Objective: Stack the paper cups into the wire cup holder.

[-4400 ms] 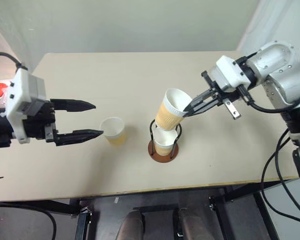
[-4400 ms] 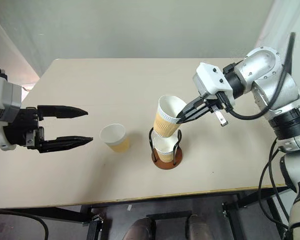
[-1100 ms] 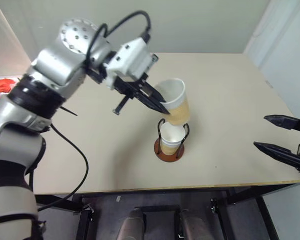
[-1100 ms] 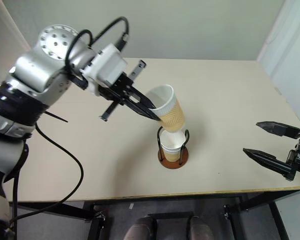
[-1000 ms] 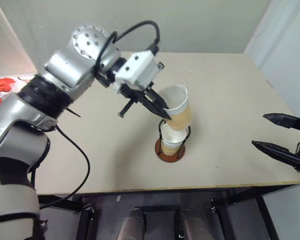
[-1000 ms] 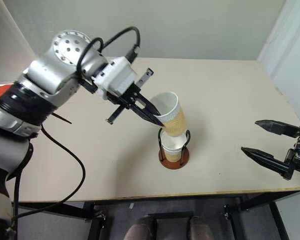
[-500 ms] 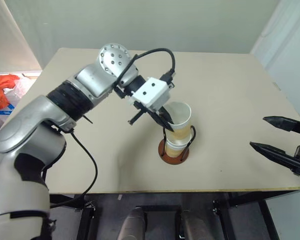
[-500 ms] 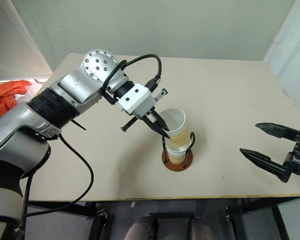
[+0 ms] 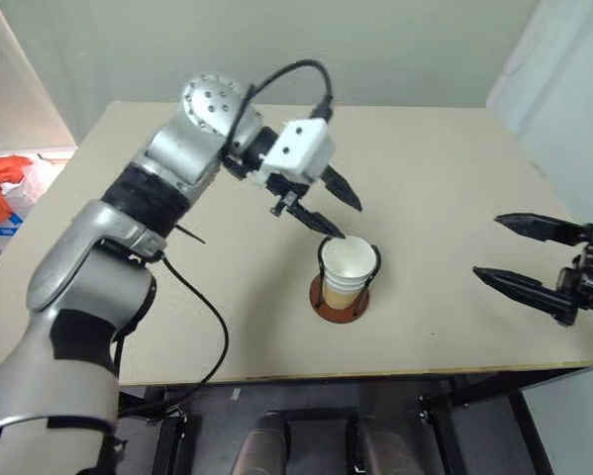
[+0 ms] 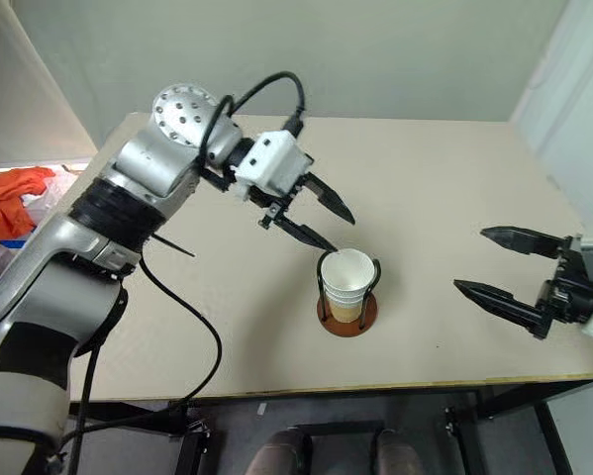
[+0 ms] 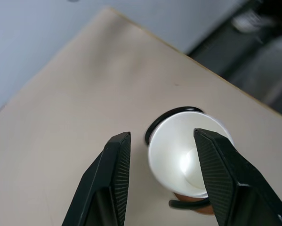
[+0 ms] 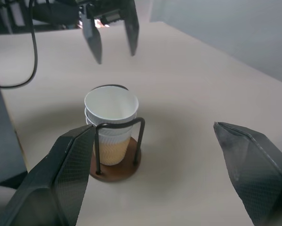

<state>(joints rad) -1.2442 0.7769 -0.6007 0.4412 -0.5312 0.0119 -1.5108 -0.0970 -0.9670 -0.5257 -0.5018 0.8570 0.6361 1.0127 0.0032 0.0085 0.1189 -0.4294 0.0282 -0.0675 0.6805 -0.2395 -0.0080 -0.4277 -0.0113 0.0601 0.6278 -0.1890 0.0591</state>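
Note:
Nested paper cups (image 9: pixel 347 265), tan outside and white inside, stand upright in the wire cup holder (image 9: pixel 340 304), between its black wire loops on the brown disc base. My left gripper (image 9: pixel 348 221) hangs open just above and behind the stack's rim, with nothing between its fingers and apart from the cups. In the left wrist view the top cup (image 11: pixel 188 157) lies past the two spread fingers (image 11: pixel 113 179). My right gripper (image 9: pixel 488 245) stands open over the table's right side, well apart from the holder. The right wrist view shows the stack (image 12: pixel 111 115) between its fingers.
The tan table (image 9: pixel 444 148) has bare room on all sides of the holder. An orange-red cloth (image 9: pixel 1 181) lies beyond the table's left edge. The front edge runs close below the holder.
My left gripper has opened and let go of the top cup, which now sits down in the stack inside the holder. The gripper has drawn slightly up and off the rim.

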